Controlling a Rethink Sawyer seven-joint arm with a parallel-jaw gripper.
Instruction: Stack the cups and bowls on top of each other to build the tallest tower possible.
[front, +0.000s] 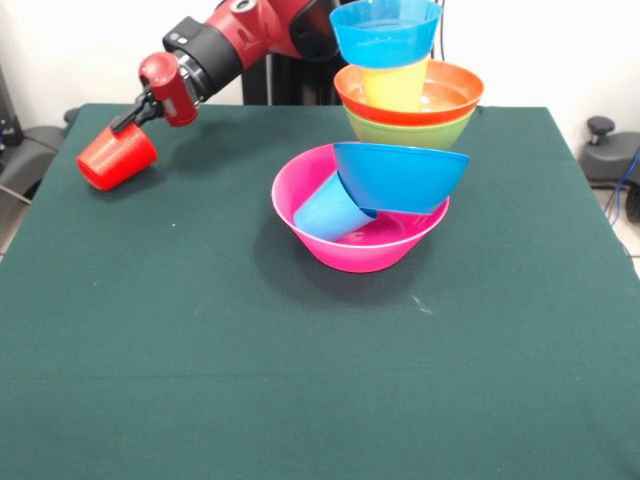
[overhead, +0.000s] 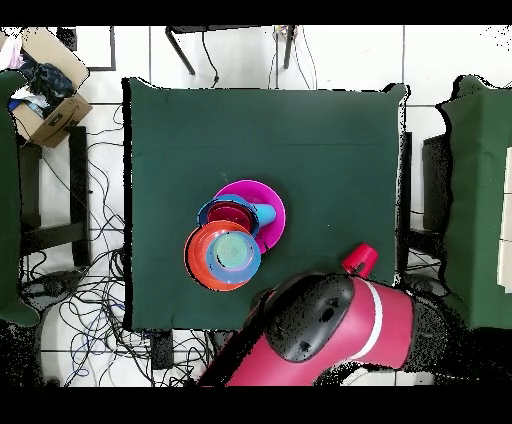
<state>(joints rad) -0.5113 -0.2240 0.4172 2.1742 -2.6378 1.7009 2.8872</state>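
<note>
My gripper (front: 131, 117) is shut on the rim of the red cup (front: 117, 157), which hangs tilted over the table's far left corner; in the overhead view the cup (overhead: 360, 259) pokes out from under the arm. The tower stands mid-table on the large pink bowl (front: 352, 245). A light blue cup (front: 333, 210) lies tilted inside the pink bowl, and a large blue bowl (front: 400, 176) leans on it. Above these sit the green bowl (front: 410, 130), the orange bowl (front: 445, 95), the yellow cup (front: 395, 86) and a small blue bowl (front: 385, 32). The tower leans to the right.
The green-clothed table (front: 200, 330) stretches to the front. In the overhead view a red bowl (overhead: 232, 213) shows inside the large blue bowl. A cardboard box (overhead: 45, 95) and cables lie on the floor beside the table.
</note>
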